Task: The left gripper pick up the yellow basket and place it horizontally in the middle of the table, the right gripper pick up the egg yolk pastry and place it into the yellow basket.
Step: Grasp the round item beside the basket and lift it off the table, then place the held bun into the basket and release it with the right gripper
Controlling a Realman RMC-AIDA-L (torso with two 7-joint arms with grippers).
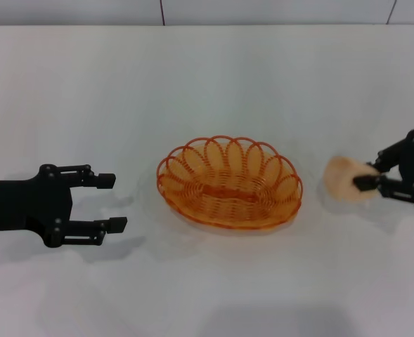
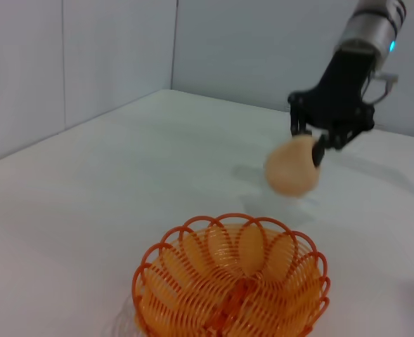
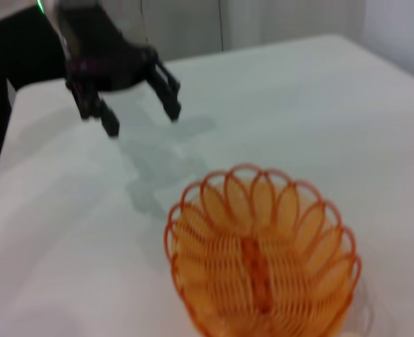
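While my right fingers pinch the egg yolk pastry at its near edge only, the right gripper holds it lifted off the tabletop, just right of the yellow basket. The basket sits flat and lengthwise mid-tabletop, empty. My left gripper hangs left of the basket, apart from it, fingers spread wide, holding nothing. Risk, as I judge it: the grip is shallow on a soft dome, so the pastry may slip or squash during the carry; released too early, it hits the looped rim and rolls out; coming in too low could nudge the basket.
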